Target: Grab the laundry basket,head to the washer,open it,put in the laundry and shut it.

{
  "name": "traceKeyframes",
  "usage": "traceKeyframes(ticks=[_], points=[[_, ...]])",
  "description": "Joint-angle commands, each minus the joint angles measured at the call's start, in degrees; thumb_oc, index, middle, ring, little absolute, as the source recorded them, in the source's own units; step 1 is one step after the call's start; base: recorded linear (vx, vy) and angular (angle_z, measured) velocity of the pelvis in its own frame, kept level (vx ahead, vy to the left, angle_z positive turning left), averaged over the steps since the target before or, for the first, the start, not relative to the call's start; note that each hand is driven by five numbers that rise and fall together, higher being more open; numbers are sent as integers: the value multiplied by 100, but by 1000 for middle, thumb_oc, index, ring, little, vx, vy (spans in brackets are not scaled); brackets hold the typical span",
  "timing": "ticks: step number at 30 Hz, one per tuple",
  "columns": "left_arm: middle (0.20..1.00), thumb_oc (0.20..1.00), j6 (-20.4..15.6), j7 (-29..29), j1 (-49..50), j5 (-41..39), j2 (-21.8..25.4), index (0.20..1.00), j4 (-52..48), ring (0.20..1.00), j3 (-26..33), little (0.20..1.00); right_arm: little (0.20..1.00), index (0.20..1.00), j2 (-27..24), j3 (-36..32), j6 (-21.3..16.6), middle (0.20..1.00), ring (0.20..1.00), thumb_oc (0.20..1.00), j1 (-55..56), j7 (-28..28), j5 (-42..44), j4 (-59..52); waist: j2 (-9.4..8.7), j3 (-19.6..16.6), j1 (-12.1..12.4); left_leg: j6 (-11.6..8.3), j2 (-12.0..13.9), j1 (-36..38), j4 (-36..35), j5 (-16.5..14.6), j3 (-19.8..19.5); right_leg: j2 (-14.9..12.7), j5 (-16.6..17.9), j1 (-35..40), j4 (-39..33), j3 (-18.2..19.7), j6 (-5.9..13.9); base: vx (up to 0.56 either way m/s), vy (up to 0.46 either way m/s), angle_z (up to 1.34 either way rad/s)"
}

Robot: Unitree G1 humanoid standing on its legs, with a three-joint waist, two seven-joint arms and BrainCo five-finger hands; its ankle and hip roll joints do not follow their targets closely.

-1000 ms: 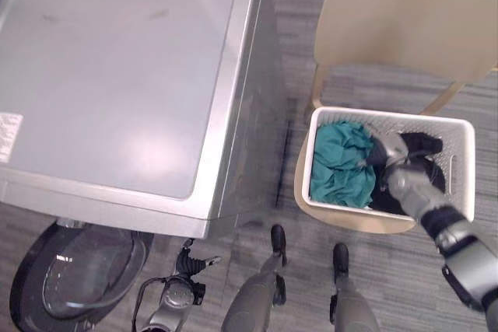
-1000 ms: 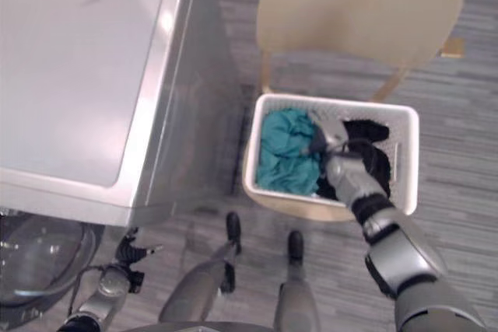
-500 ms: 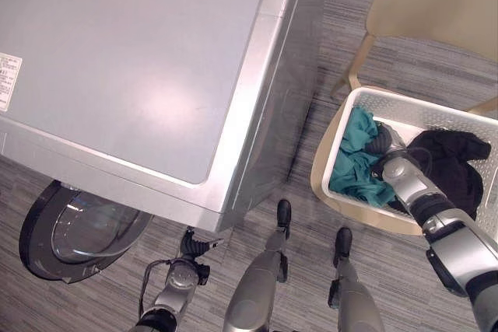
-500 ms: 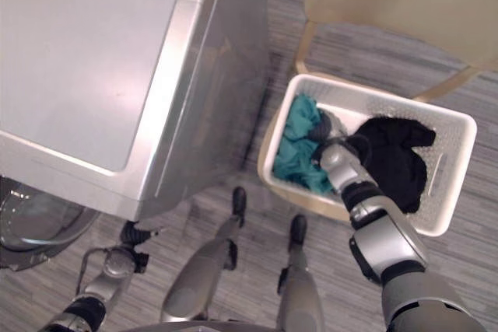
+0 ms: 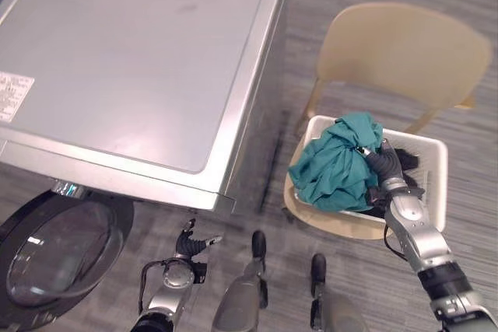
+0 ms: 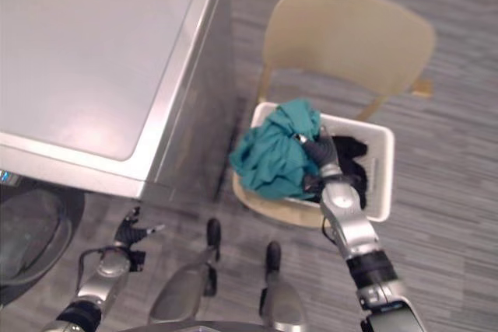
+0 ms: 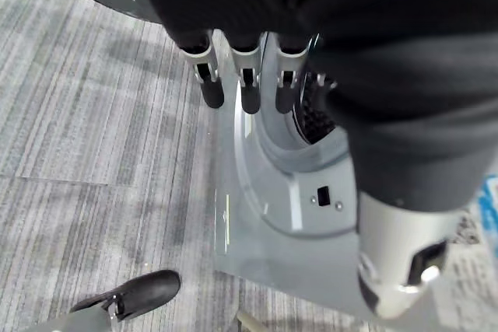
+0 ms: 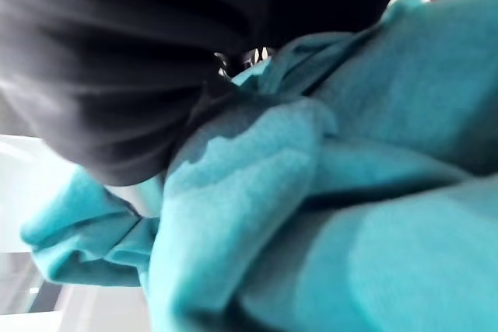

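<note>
While the teal garment [image 5: 336,166] is bunched above the white laundry basket [image 5: 433,179], partly raised over the basket's rim on the side nearest the washer [image 5: 132,68], the right hand [image 5: 387,169] has its fingers curled into the cloth and grips it. A black garment [image 5: 405,159] lies in the basket beside that hand, and the basket rests on the seat of a beige chair [image 5: 405,48] standing next to the washer. Low in front of the washer, beside its open round door [image 5: 54,254], the left hand [image 5: 189,245] hangs with fingers [image 7: 247,83] straight and relaxed, touching nothing.
</note>
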Motion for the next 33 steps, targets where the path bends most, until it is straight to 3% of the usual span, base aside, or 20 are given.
traceKeyframes(ticks=[1, 3, 4, 5, 6, 9, 10, 12, 13, 15, 17, 19, 20, 21, 22, 23, 24, 26, 28, 33], points=[[1000, 1000, 7, 6, 367, 121, -7, 1000, 114, 1000, 142, 1000, 200, 200, 10, -120, -489, 200, 200, 200, 215, 410, 200, -518, 47, -774, -77, -44, -21, 276, 254, -874, 208, 26, -235, -429, 459, 229, 177, -8, 72, -44], [1000, 1000, 8, 23, 398, 150, -8, 1000, 101, 1000, 182, 1000, 200, 200, 113, -42, -540, 200, 200, 200, 399, 552, 237, -796, 31, -826, -125, -35, 26, 431, 181, -841, 325, 60, -161, -445, 586, 317, 231, -143, 48, -45], [1000, 1000, -11, -4, 348, 175, 44, 1000, -6, 1000, 152, 1000, 200, 200, 151, 15, -592, 200, 200, 200, 513, 651, 222, -982, 64, -764, -167, -10, 109, 454, 170, -761, 309, 187, -321, -488, 1172, 405, 229, -210, 14, -42], [1000, 1000, -10, -4, 347, 175, 45, 1000, -7, 1000, 152, 1000, 200, 200, 151, 14, -591, 200, 200, 200, 512, 651, 221, -984, 64, -776, -161, -12, 114, 436, 170, -752, 314, 192, -311, -510, 1174, 411, 226, -344, -12, -43], [1000, 1000, -29, 7, 276, 228, 131, 1000, -157, 1000, 143, 1000, 200, 200, 110, -32, -653, 200, 200, 200, 651, 659, -8, -1097, 109, -728, -193, 15, 171, 335, 277, -664, 187, 407, -691, -390, 1938, 634, 149, -192, -18, -38], [1000, 1000, -55, 3, 245, 297, 230, 1000, -424, 1000, 107, 1000, 200, 200, 65, -158, -666, 200, 200, 200, 764, 571, -312, -1173, 56, -862, -167, -15, 188, 139, 359, -519, 27, 620, -800, -144, 2515, 925, 101, -306, -141, 44], [1000, 1000, -89, 59, 283, 472, 350, 1000, -751, 1000, 34, 1000, 200, 200, 53, -190, -651, 200, 200, 200, 769, 430, -628, -1139, -31, -988, -86, -60, 177, -85, 370, -367, -79, 756, -880, 141, 2494, 1181, 42, -318, -220, 94], [1000, 1000, -101, 7, 335, 488, 400, 1000, -1072, 1000, -12, 1000, 200, 200, 92, -177, -586, 200, 200, 200, 745, 378, -626, -988, -82, -1006, 82, -215, 203, -365, 409, -102, -203, 870, -1476, 484, 1887, 1197, -285, -268, -173, 77], [1000, 1000, -96, 6, 340, 488, 403, 1000, -1080, 1000, -9, 1000, 200, 200, 94, -175, -590, 200, 200, 200, 741, 378, -625, -982, -84, -1007, 72, -217, 200, -369, 411, -100, -213, 868, -1470, 492, 1870, 1188, -286, -280, -159, 34], [1000, 1000, -109, -4, 367, 390, 413, 1000, -1433, 1000, 24, 1000, 200, 200, 63, -193, -597, 200, 200, 200, 673, 237, -609, -824, -32, -957, 220, -492, 290, -742, 355, 322, -356, 1070, -1597, 466, 1475, 1075, -454, -310, -154, 25], [1000, 1000, -152, -52, 363, 292, 392, 1000, -1776, 1000, -15, 1000, 200, 200, -49, -229, -564, 200, 200, 200, 617, 136, -713, -728, 9, -853, 246, -560, 285, -856, 143, 358, -388, 1143, -1540, 402, 1317, 891, -496, -373, -115, 59], [1000, 1000, -219, -68, 250, 375, 438, 1000, -2113, 1000, -136, 1000, 200, 200, -131, -230, -525, 200, 200, 200, 542, 60, -765, -662, -31, -751, 166, -482, 254, -856, 257, 113, -231, 1032, -1383, 315, 1275, 682, -484, -447, -17, 74], [1000, 1000, -298, -73, 113, 485, 471, 1000, -2341, 1000, -286, 1000, 200, 200, -170, -158, -517, 200, 200, 200, 497, 54, -792, -663, -110, -750, 87, -399, 249, -704, 687, -105, -242, 858, -1220, 252, 1179, 468, -438, -319, 43, 85], [1000, 1000, -298, -73, 111, 485, 470, 1000, -2341, 1000, -286, 1000, 200, 200, -172, -159, -517, 200, 200, 200, 493, 54, -792, -662, -96, -757, 84, -402, 263, -727, 696, -98, -252, 873, -1200, 240, 1169, 462, -441, -378, 74, 91], [1000, 1000, -400, -36, -121, 660, 526, 1000, -2608, 1000, -516, 1000, 200, 200, -149, -20, -555, 200, 200, 200, 421, 130, -615, -682, -239, -816, -15, -321, 225, -482, 1197, -626, -424, 638, -1019, 124, 1046, 248, -400, -179, 40, 77], [1000, 1000, -400, -36, -121, 660, 525, 1000, -2608, 1000, -516, 1000, 200, 200, -149, -20, -555, 200, 200, 200, 421, 130, -615, -682, -238, -819, -18, -321, 225, -488, 1200, -626, -427, 639, -1018, 121, 1045, 245, -401, -211, 51, 71], [1000, 1000, -415, -53, -235, 697, 539, 1000, -2681, 1000, -630, 1000, 200, 200, -149, 28, -565, 200, 200, 200, 404, 171, -531, -677, -291, -849, -63, -298, 238, -320, 1349, -831, -438, 555, -1004, 82, 1019, 161, -392, -92, 51, 69], [1000, 1000, -450, -52, -516, 832, 580, 1000, -2739, 1000, -925, 1000, 200, 200, -125, 135, -551, 200, 200, 200, 370, 253, -418, -652, -323, -981, -210, -315, 432, 97, 1274, -1029, -269, 436, -965, 3, 946, -79, -343, -62, 119, 68], [1000, 1000, -453, 3, -771, 1076, 577, 1000, -2871, 1000, -1324, 1000, 200, 200, -11, 297, -558, 200, 200, 200, 352, 294, -228, -675, -249, -1193, -328, -361, 527, 400, 522, -802, -110, 436, -950, 43, 856, -297, -273, 82, 207, 101], [1000, 1000, -432, 47, -1159, 1307, 557, 1000, -2982, 1000, -1727, 1000, 200, 200, 209, 700, -555, 200, 200, 200, 5, 257, -103, -672, -308, -1291, -346, -340, 383, 635, 97, -759, -210, 361, -845, 147, 730, -324, -182, 57, 140, 27]])
